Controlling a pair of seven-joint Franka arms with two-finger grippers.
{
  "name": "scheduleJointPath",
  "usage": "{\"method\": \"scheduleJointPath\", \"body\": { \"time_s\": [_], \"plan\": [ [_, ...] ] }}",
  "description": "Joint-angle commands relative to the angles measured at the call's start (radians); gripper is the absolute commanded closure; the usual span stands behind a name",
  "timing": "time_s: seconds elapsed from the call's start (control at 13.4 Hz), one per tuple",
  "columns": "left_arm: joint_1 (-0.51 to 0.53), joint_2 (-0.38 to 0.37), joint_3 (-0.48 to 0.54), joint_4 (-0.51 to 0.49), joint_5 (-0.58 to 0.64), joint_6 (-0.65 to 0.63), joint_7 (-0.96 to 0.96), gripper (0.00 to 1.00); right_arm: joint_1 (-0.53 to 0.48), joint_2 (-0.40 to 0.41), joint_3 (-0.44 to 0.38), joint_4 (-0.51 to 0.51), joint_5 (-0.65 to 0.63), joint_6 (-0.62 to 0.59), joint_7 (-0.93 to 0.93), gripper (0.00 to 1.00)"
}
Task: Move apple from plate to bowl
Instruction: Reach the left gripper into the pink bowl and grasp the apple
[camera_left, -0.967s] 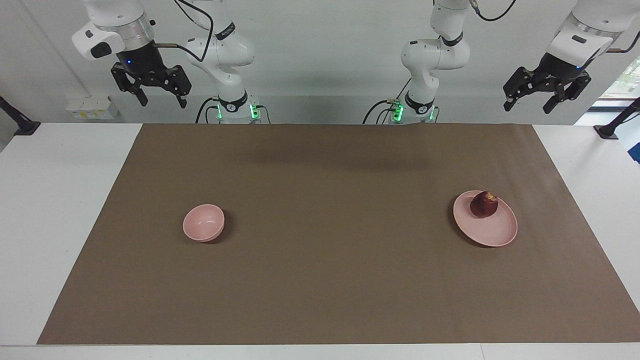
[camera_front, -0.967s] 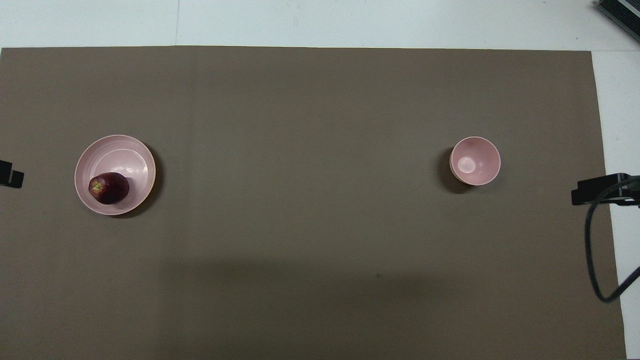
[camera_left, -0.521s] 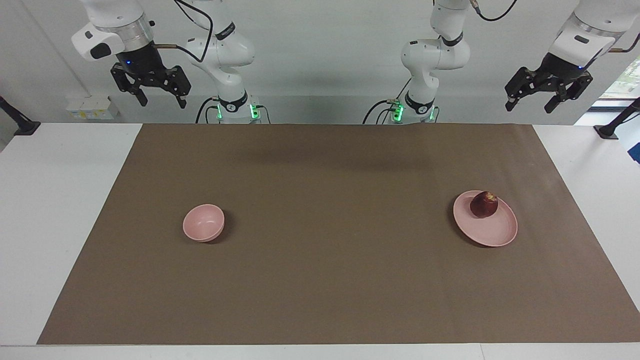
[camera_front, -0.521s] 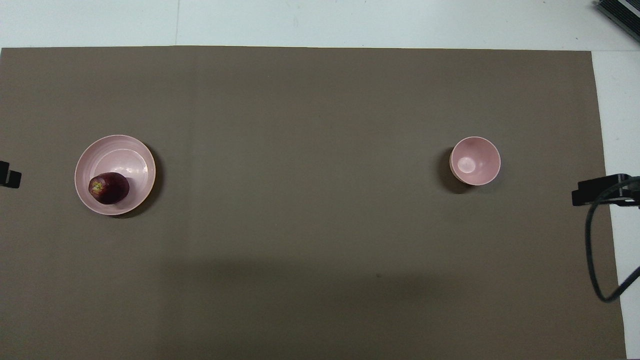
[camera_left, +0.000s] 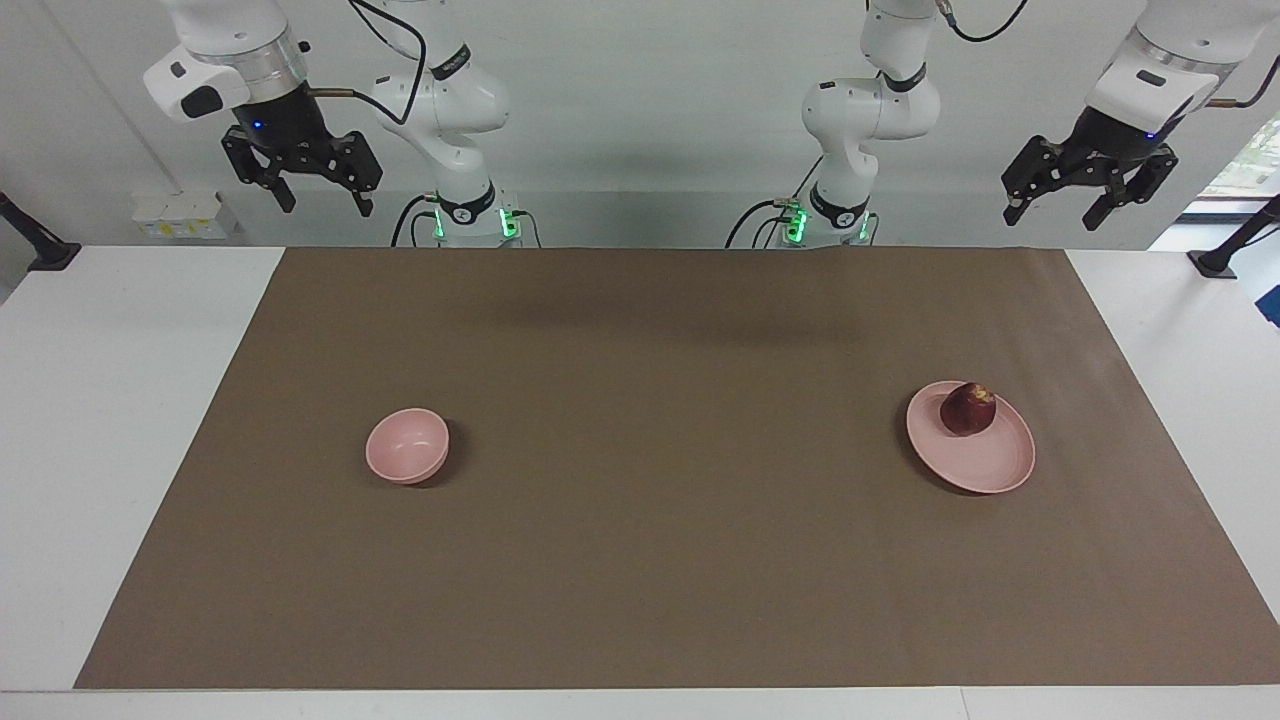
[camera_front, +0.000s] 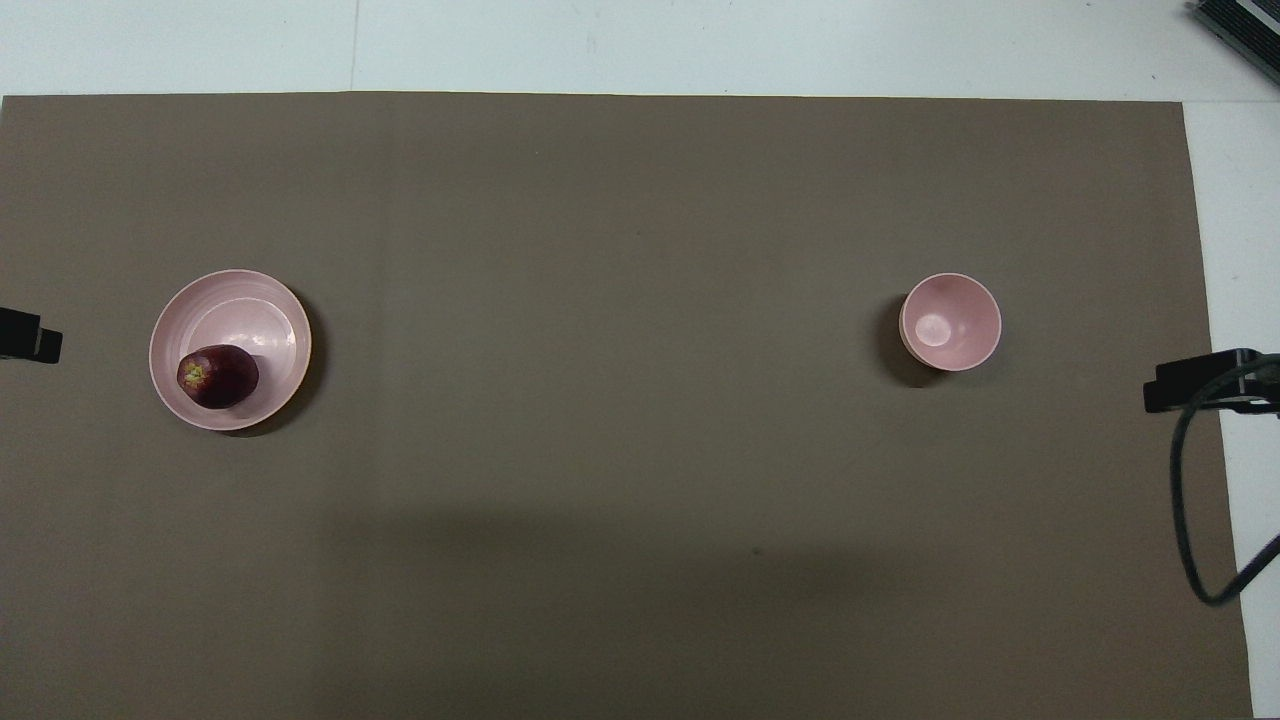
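Observation:
The dark red apple (camera_left: 967, 409) (camera_front: 217, 376) lies on the flat pink plate (camera_left: 985, 460) (camera_front: 250, 310) toward the left arm's end of the table, on the part of the plate nearer the robots. The small deep pink bowl (camera_left: 406, 446) (camera_front: 950, 321) stands empty toward the right arm's end. My left gripper (camera_left: 1055, 212) hangs open and empty high in the air at the left arm's end; only its tip shows in the overhead view (camera_front: 30, 334). My right gripper (camera_left: 322, 202) hangs open and empty high at the right arm's end, with its tip in the overhead view (camera_front: 1190, 383).
A brown mat (camera_left: 660, 480) covers most of the white table (camera_left: 110, 420). A black cable (camera_front: 1200, 500) loops down by the right gripper in the overhead view. Both arm bases (camera_left: 465, 215) stand at the robots' edge of the mat.
The left gripper has shifted a little toward the plate. The right gripper has not moved. Apple, plate and bowl have not moved.

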Motion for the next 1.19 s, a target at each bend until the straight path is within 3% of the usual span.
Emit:
{"method": "scheduleJointPath", "body": {
  "time_s": [0.0, 0.3, 0.67, 0.97, 1.12],
  "plan": [
    [-0.001, -0.049, 0.0, -0.168, 0.005, 0.147, 0.005, 0.0, -0.013, -0.028, 0.005, -0.031, 0.006, 0.005, -0.017, 0.0],
    [0.008, -0.044, 0.002, -0.396, 0.005, 0.379, 0.05, 0.0, -0.013, -0.028, 0.005, -0.031, 0.006, 0.005, -0.017, 0.0],
    [0.051, -0.018, 0.003, -0.585, 0.004, 0.649, 0.05, 0.0, -0.013, -0.028, 0.003, -0.032, 0.006, 0.003, -0.017, 0.0],
    [0.08, 0.115, 0.003, -0.622, -0.025, 0.795, 0.1, 0.0, -0.013, -0.034, 0.005, -0.043, 0.006, 0.005, -0.017, 0.0],
    [0.097, 0.137, 0.002, -0.633, -0.025, 0.827, 0.12, 0.0, -0.013, -0.036, 0.005, -0.043, 0.006, 0.005, -0.017, 0.0]
  ]
}}
